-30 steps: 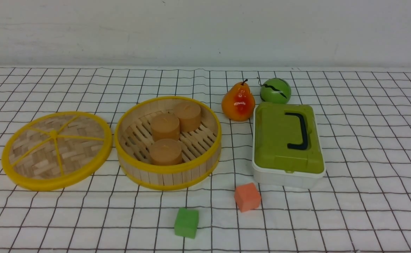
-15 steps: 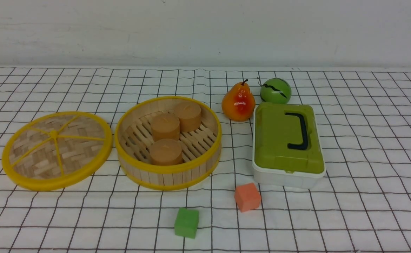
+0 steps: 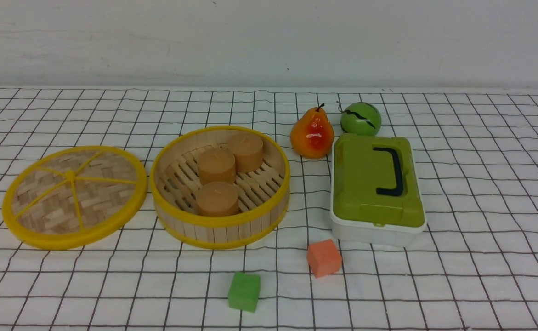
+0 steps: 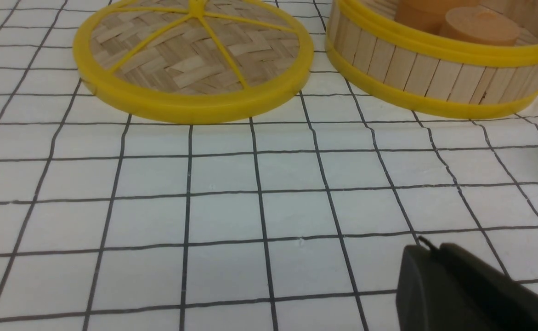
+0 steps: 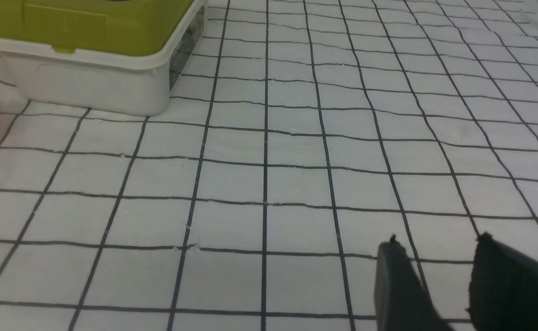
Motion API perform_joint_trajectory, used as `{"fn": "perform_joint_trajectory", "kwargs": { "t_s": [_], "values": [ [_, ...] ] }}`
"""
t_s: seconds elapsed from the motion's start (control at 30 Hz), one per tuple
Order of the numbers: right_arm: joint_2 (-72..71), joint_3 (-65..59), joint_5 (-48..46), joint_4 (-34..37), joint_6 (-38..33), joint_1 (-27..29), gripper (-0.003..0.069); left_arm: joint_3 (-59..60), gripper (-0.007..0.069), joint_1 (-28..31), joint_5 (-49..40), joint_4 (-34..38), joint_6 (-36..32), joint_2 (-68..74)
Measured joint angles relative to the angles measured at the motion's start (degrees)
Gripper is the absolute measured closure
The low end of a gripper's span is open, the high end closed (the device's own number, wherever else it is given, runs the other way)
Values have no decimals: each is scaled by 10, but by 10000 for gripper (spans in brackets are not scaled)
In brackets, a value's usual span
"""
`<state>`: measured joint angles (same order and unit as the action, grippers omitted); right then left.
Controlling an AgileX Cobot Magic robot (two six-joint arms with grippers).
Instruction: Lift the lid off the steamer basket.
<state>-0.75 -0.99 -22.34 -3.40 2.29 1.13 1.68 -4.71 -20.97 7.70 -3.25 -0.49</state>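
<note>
The lid (image 3: 73, 196), a flat woven-bamboo disc with a yellow rim and spokes, lies on the cloth just left of the steamer basket (image 3: 220, 227). The basket stands uncovered and holds three brown cylinders (image 3: 217, 198). Both show in the left wrist view, the lid (image 4: 190, 64) and the basket (image 4: 434, 73). My left gripper (image 4: 429, 250) is shut and empty, low over the cloth, well short of the lid. My right gripper (image 5: 436, 246) is open and empty over bare cloth. Neither gripper shows in the front view.
A white box with a green top and black handle (image 3: 376, 188) stands right of the basket, also in the right wrist view (image 5: 89, 50). A pear (image 3: 311, 133) and a green ball (image 3: 360, 118) sit behind it. An orange cube (image 3: 324, 257) and a green cube (image 3: 244, 291) lie nearer.
</note>
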Motion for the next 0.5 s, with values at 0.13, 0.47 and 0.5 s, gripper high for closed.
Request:
{"fn": "perform_joint_trajectory", "kwargs": {
  "t_s": [0.13,0.47,0.5],
  "values": [
    [0,0,0,0,0,0,419,0,599,0,0,0,0,0],
    [0,0,0,0,0,0,419,0,589,0,0,0,0,0],
    [0,0,0,0,0,0,419,0,588,0,0,0,0,0]
  ]
}}
